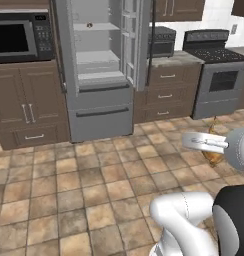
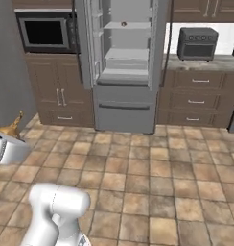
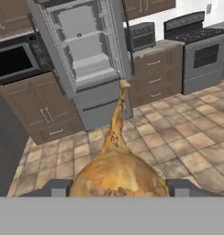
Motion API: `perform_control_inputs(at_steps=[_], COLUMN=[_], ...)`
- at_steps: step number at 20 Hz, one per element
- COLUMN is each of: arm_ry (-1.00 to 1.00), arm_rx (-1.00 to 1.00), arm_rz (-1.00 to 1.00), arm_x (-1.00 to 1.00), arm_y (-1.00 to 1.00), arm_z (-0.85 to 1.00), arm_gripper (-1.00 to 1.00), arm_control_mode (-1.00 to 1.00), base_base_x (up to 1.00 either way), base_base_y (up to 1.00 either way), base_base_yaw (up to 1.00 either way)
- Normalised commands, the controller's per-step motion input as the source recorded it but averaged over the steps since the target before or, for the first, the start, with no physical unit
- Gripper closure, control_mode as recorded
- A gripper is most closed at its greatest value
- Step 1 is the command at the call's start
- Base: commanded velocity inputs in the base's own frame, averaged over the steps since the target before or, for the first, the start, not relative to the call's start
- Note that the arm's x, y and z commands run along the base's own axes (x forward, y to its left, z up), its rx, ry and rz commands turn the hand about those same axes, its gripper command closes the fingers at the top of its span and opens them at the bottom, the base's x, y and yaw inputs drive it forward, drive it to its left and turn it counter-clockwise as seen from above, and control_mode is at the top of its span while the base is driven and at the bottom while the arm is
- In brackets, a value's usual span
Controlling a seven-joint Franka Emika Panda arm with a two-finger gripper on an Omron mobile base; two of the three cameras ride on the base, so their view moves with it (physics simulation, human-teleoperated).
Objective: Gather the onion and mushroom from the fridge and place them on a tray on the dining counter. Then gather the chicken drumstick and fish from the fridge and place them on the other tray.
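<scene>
Nearest, in the hand view, the onion (image 3: 118, 176) sits between the two dark fingertips (image 3: 53, 187) of the hand (image 3: 118, 189), which grips it from both sides; its dry stalk twists away from the hand towards the fridge. In the left base view the white arm (image 1: 186, 220) rises from the lower right, bends at a rounded elbow, and reaches out to the right with the hand (image 1: 214, 145) held level above the floor, the onion (image 1: 213, 150) showing brown-orange beside it. In the right base view the onion (image 2: 13, 127) peeks up at the left edge above the white wrist. Beyond the hand lies a broad stretch of tan tiled floor (image 1: 94, 180) with a grey wall on the left. Farther back stands the grey fridge (image 1: 101, 70), its upper doors swung open on pale shelves, its bottom drawers shut; a small dark item on an upper shelf is too small to make out. Left of it is a microwave (image 1: 21, 37) above brown cabinets (image 1: 26, 107). Right of it a worktop (image 1: 176, 60) carries a toaster oven (image 1: 161, 42), and beyond that is a stove (image 1: 219, 75).
</scene>
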Motion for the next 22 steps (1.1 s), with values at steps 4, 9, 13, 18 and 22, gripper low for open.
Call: perform_control_inputs(at_steps=[4,9,13,18,22], arm_ry=[0.0,0.0,0.0,0.0,0.0], arm_rx=[0.0,0.0,0.0,0.0,0.0], arm_rz=[0.0,0.0,0.0,0.0,0.0], arm_x=[0.0,0.0,0.0,0.0,0.0], arm_y=[0.0,0.0,0.0,0.0,0.0], arm_z=[0.0,0.0,0.0,0.0,0.0], arm_gripper=[1.0,1.0,1.0,1.0,1.0], arm_control_mode=[1.0,1.0,1.0,1.0,1.0], base_base_x=[-1.0,-1.0,-1.0,-1.0,-0.91], base_base_y=[0.01,0.0,0.0,-0.1,-0.55], base_base_yaw=[-0.28,-0.34,-0.38,-0.36,-0.26])
